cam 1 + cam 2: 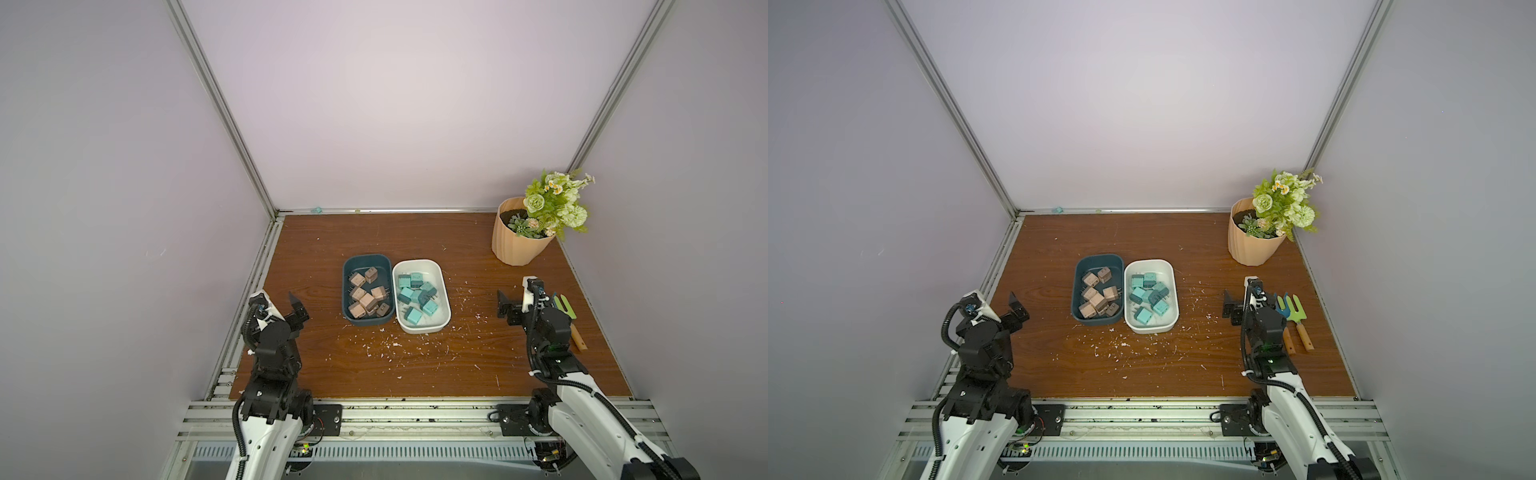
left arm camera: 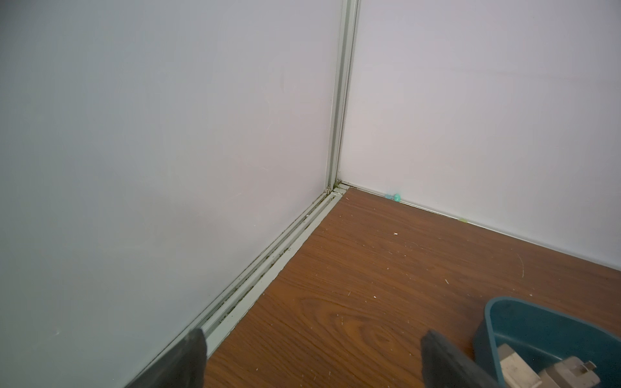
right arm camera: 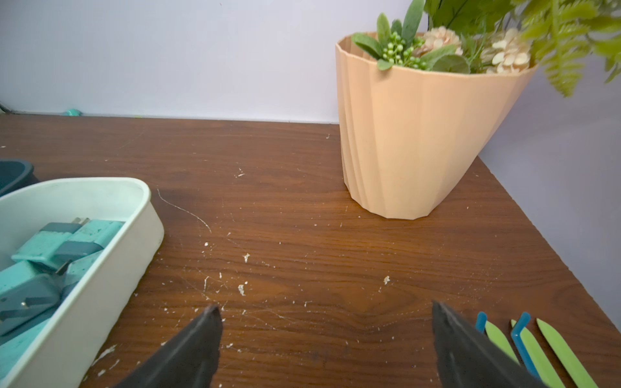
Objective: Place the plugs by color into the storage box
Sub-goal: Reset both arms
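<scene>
Two storage boxes stand side by side mid-table in both top views. The dark teal box [image 1: 345, 291] [image 1: 1076, 291] holds several pinkish-tan plugs [image 1: 367, 300] [image 2: 517, 366]. The white box [image 1: 444, 291] [image 3: 144, 228] holds several turquoise plugs [image 1: 415, 296] [image 3: 50, 245]. No plug lies loose on the wood. My left gripper [image 1: 298, 305] [image 2: 312, 332] hovers open and empty left of the dark box. My right gripper [image 1: 505, 306] [image 3: 326, 305] is open and empty, well right of the white box.
A peach flower pot [image 1: 519, 237] [image 3: 410, 134] stands at the back right. Small garden tools [image 1: 1293, 320] [image 3: 537, 349] lie beside my right arm. White scraps [image 1: 390, 345] litter the wood in front of the boxes. Walls close in on the left, right and back.
</scene>
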Available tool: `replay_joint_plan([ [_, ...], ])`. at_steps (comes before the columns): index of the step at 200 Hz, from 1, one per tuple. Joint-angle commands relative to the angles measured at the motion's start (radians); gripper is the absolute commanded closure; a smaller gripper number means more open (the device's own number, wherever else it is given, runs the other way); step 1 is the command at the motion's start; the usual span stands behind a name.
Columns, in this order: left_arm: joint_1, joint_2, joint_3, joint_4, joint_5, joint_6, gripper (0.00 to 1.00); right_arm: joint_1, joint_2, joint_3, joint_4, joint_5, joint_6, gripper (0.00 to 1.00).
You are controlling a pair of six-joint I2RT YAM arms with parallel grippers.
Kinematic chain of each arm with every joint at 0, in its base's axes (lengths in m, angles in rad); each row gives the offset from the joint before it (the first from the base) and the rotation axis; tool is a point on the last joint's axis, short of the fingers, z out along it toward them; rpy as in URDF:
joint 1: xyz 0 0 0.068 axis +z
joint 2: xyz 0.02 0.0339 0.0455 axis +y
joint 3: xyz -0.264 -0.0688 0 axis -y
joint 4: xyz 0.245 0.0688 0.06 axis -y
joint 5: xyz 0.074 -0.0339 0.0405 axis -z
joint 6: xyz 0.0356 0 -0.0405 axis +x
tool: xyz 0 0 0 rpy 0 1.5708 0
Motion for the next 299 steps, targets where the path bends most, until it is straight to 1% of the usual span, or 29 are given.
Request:
replay_joint_plan([
  [1, -0.01, 0.103, -0.084, 0.215, 0.018, -0.009, 0.0, 0.004, 0.062, -0.002, 0.115, 0.045, -0.003, 0.01],
  [21, -0.007, 0.295, -0.156, 0.46, 0.033, 0.019, 0.0, 0.0, 0.198, 0.009, 0.215, 0.071, -0.039, 0.01],
  [33, 0.0, 0.45, -0.175, 0.594, 0.046, 0.041, 0.0, -0.003, 0.3, 0.03, 0.286, 0.06, -0.053, 0.01],
  [48, 0.01, 0.647, -0.161, 0.715, 0.059, 0.065, 0.0, -0.01, 0.438, 0.073, 0.358, 0.044, -0.059, 0.01],
  [55, 0.012, 0.732, -0.151, 0.774, 0.056, 0.068, 0.0, -0.009, 0.495, 0.115, 0.348, 0.041, -0.071, 0.01],
  [62, 0.013, 0.805, -0.112, 0.785, 0.051, 0.072, 0.0, -0.013, 0.548, 0.149, 0.358, 0.04, -0.084, 0.01],
  [74, 0.024, 0.898, -0.08, 0.863, 0.061, 0.1, 0.0, -0.028, 0.618, 0.191, 0.397, 0.03, -0.097, 0.01],
  [92, 0.059, 1.015, -0.036, 0.973, 0.119, 0.131, 0.0, -0.058, 0.72, 0.257, 0.436, 0.03, -0.087, 0.01],
  [102, 0.073, 1.079, 0.002, 1.004, 0.151, 0.148, 0.0, -0.08, 0.779, 0.291, 0.44, -0.007, -0.066, 0.01],
  [111, 0.084, 1.127, 0.033, 1.02, 0.172, 0.145, 0.0, -0.089, 0.795, 0.333, 0.377, -0.012, -0.057, 0.02],
  [124, 0.093, 1.191, 0.045, 1.079, 0.216, 0.139, 0.0, -0.098, 0.797, 0.333, 0.382, -0.029, -0.051, 0.02],
  [132, 0.083, 1.205, 0.07, 1.045, 0.248, 0.178, 0.0, -0.1, 0.788, 0.321, 0.397, -0.033, -0.05, 0.02],
  [142, 0.067, 1.21, 0.069, 1.047, 0.237, 0.193, 0.0, -0.101, 0.78, 0.307, 0.416, -0.035, -0.051, 0.02],
  [166, 0.069, 1.19, -0.014, 1.176, 0.275, 0.205, 0.0, -0.1, 0.76, 0.265, 0.469, -0.021, -0.048, 0.01],
  [184, 0.075, 1.22, -0.048, 1.26, 0.346, 0.229, 0.0, -0.096, 0.735, 0.202, 0.559, -0.002, -0.048, 0.01],
  [189, 0.076, 1.23, -0.059, 1.294, 0.345, 0.224, 0.0, -0.095, 0.731, 0.191, 0.574, 0.001, -0.047, 0.01],
  [197, 0.076, 1.223, -0.052, 1.269, 0.346, 0.23, 0.0, -0.094, 0.731, 0.184, 0.585, 0.004, -0.047, 0.01],
  [226, 0.075, 1.22, -0.057, 1.276, 0.346, 0.23, 0.0, -0.095, 0.731, 0.176, 0.598, 0.005, -0.047, 0.01],
  [235, 0.075, 1.219, -0.059, 1.278, 0.347, 0.23, 0.0, -0.092, 0.725, 0.135, 0.667, 0.014, -0.047, 0.01],
  [239, 0.075, 1.218, -0.06, 1.28, 0.348, 0.23, 0.0, -0.091, 0.732, 0.098, 0.734, 0.018, -0.046, 0.01],
  [241, 0.075, 1.217, -0.06, 1.281, 0.347, 0.23, 0.0, -0.089, 0.747, 0.068, 0.827, 0.012, -0.05, 0.01],
  [243, 0.075, 1.219, -0.06, 1.28, 0.347, 0.23, 0.0, -0.089, 0.758, 0.05, 0.876, 0.006, -0.051, 0.01],
  [248, 0.075, 1.22, -0.058, 1.28, 0.346, 0.23, 0.0, -0.088, 0.777, 0.026, 0.941, -0.002, -0.055, 0.01],
  [254, 0.075, 1.219, -0.061, 1.281, 0.347, 0.229, 0.0, -0.081, 0.771, 0.034, 0.901, 0.005, -0.063, 0.01],
  [262, 0.076, 1.221, -0.059, 1.28, 0.347, 0.23, 0.0, -0.079, 0.735, 0.082, 0.747, 0.007, -0.075, 0.01],
  [274, 0.075, 1.219, -0.06, 1.281, 0.346, 0.23, 0.0, -0.081, 0.763, 0.072, 0.824, 0.014, -0.065, 0.01],
  [283, 0.076, 1.219, -0.06, 1.28, 0.347, 0.23, 0.0, -0.08, 0.74, 0.09, 0.746, 0.017, -0.065, 0.01],
  [292, 0.076, 1.219, -0.06, 1.28, 0.347, 0.229, 0.0, -0.08, 0.753, 0.079, 0.794, 0.015, -0.066, 0.0],
  [299, 0.076, 1.219, -0.06, 1.281, 0.347, 0.23, 0.0, -0.08, 0.742, 0.086, 0.757, 0.017, -0.065, 0.0],
])
